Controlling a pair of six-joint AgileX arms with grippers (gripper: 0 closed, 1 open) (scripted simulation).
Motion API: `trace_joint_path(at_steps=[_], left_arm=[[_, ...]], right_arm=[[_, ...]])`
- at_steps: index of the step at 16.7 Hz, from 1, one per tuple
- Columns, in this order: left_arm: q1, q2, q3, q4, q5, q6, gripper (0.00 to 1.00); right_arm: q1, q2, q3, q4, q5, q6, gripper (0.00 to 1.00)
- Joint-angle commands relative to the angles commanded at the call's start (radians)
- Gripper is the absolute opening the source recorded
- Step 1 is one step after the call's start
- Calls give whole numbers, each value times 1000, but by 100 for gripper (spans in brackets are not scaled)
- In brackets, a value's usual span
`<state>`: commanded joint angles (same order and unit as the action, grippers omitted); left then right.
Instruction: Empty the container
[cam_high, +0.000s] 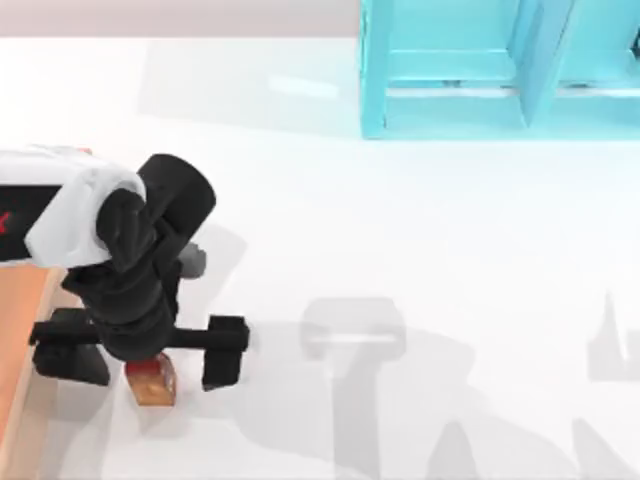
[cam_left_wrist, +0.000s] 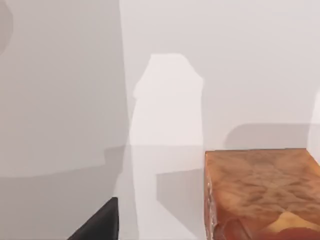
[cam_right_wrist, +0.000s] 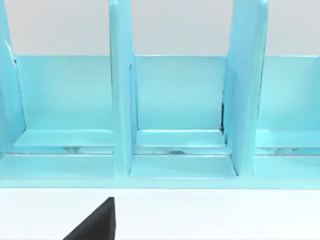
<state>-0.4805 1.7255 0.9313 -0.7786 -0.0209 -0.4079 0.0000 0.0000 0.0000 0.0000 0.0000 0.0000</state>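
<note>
- Top view: the left gripper (cam_high: 150, 350) is seen with fingers spread wide, straddling a small orange-brown block (cam_high: 152, 380) on the white surface (cam_high: 400, 250), just right of the container (cam_high: 25, 330) at the left edge.
- Left wrist view: the block (cam_left_wrist: 260, 192) is seen standing close below, outside the container.
- Right wrist view: a turquoise shelf unit (cam_right_wrist: 175, 115) is faced; whether the right arm's fingers are spread cannot be told.

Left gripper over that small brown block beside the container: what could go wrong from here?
The left gripper stands open over the small brown block, which sits on the white table close to the container. The block looks off-centre between the fingers, so closing may nudge or tip it. A low sweep may clip the container's rim.
</note>
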Motion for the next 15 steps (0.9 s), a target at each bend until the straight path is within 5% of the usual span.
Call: trace_joint_path(at_steps=[7,15], left_arm=[[-10,-35,199,-191,-14,48,100],[17,-128,194,-318,18,-30,100]], right_arm=[[0,0,0,0,0,0,100],[0,0,0,0,0,0,100]])
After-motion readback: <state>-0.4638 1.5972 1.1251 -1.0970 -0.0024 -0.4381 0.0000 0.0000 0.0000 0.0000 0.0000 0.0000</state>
